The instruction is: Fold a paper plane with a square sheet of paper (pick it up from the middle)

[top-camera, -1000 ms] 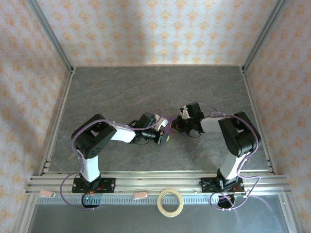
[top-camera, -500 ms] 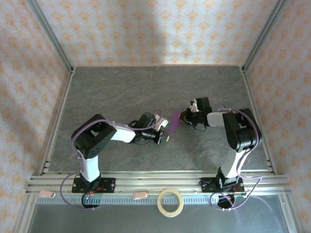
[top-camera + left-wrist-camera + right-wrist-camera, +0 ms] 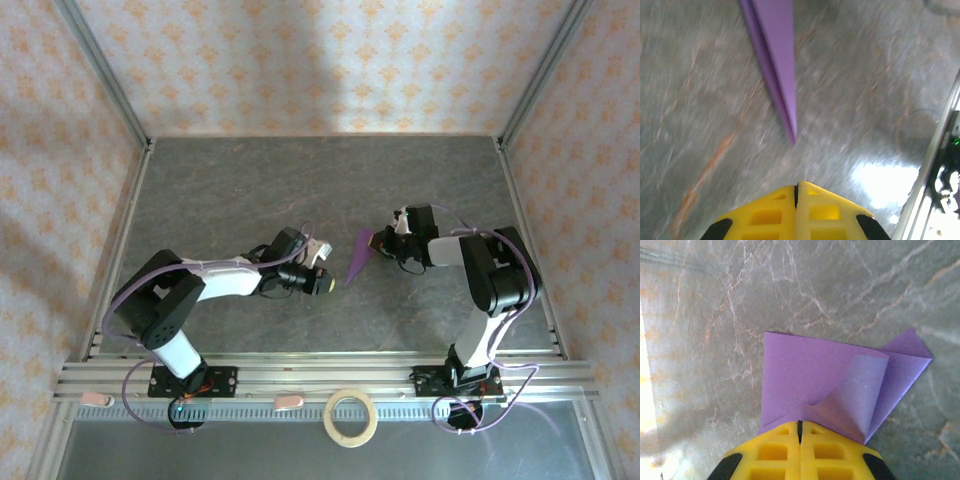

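Note:
The square sheet of paper stands folded into a narrow purple paper plane (image 3: 357, 258) whose point faces the near left. My right gripper (image 3: 384, 243) is shut on its wide tail end. In the right wrist view the layered purple paper (image 3: 810, 375) fans out from my shut right gripper (image 3: 800, 424), one flap curling up. My left gripper (image 3: 325, 285) is shut and holds nothing, a short gap left of the plane's point. In the left wrist view the plane's point (image 3: 785, 90) hangs ahead of my left gripper (image 3: 797, 186), apart from it.
The grey marbled table (image 3: 250, 190) has metal rails along its sides and front. A tan tape ring (image 3: 351, 417) lies on the front ledge between the arm bases. Patterned walls close off the back and sides.
The right gripper has drawn back to the right with the paper plane, pulling it clear of the left gripper. The left gripper has retreated a little to the left and risen a little.

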